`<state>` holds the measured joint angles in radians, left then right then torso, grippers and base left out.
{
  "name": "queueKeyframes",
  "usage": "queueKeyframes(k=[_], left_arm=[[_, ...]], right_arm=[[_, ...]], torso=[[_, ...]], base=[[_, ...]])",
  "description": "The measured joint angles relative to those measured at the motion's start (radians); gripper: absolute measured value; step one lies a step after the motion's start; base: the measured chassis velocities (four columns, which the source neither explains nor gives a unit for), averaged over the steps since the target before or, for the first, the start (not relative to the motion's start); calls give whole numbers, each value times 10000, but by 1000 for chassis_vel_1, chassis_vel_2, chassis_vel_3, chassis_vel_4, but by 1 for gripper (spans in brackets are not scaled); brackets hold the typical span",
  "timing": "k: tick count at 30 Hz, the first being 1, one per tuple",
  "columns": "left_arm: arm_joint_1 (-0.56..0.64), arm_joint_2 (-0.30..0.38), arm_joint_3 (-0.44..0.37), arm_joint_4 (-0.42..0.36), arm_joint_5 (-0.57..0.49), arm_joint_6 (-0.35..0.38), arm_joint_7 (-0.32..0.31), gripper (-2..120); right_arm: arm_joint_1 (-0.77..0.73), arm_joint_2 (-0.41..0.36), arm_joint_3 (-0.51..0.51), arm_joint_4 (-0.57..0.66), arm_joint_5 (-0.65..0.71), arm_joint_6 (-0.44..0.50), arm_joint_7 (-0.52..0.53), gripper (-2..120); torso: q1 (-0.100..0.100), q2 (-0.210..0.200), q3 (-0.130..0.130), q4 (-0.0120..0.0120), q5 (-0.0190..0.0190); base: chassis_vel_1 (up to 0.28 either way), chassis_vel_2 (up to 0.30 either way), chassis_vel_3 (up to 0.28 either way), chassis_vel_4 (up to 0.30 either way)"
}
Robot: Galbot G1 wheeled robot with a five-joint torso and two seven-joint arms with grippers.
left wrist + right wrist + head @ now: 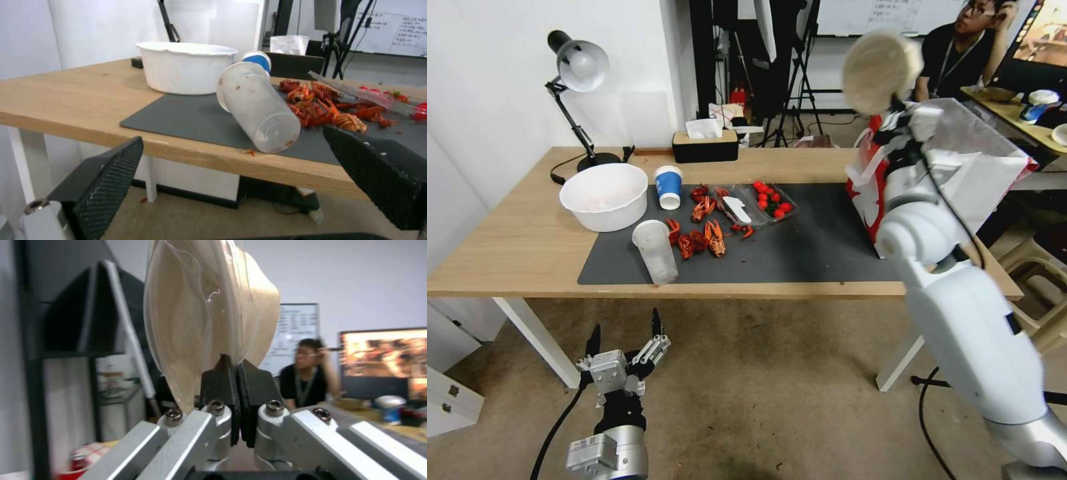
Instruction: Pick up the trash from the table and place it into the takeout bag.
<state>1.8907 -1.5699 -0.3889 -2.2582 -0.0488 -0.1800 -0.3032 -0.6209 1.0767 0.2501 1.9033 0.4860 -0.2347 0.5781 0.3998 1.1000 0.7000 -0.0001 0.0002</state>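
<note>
While pinching the beige bowl (882, 70), right pincer (236, 373) perhaps above takeout bag (960, 167); left pincer (625, 340) spread.

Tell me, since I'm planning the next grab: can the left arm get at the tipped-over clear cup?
Probably yes. The left gripper hangs open in front of the table edge, and the clear plastic cup lies on its side at that near edge, nothing between them.

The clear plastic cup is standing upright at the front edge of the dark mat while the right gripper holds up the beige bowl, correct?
Not quite. The clear plastic cup is lying on its side, as the left wrist view shows. It does sit at the front edge of the dark mat, and the right gripper is indeed shut on the beige bowl, held up above the takeout bag.
</note>
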Motion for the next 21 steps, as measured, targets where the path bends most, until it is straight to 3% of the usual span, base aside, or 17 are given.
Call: queueKeyframes(k=[9, 15, 21], left_arm=[[-30, -20, -16, 26, 2, 47, 16, 100], [-23, -36, -5, -21, -3, 152, 5, 100], [90, -29, 30, -159, 50, 163, 50, 100]], right_arm=[[24, -624, 360, 590, 626, -1756, 1499, 0], [-94, -755, 430, 638, 1210, -1958, 1933, 0], [-150, -875, 479, 726, 1312, -2021, 2016, 22]], torso=[[0, 0, 0, 1, -2], [0, 0, 1, 1, -1], [0, 0, 0, 1, -2]], base=[[0, 0, 0, 0], [0, 0, 0, 0], [0, 0, 0, 0]])
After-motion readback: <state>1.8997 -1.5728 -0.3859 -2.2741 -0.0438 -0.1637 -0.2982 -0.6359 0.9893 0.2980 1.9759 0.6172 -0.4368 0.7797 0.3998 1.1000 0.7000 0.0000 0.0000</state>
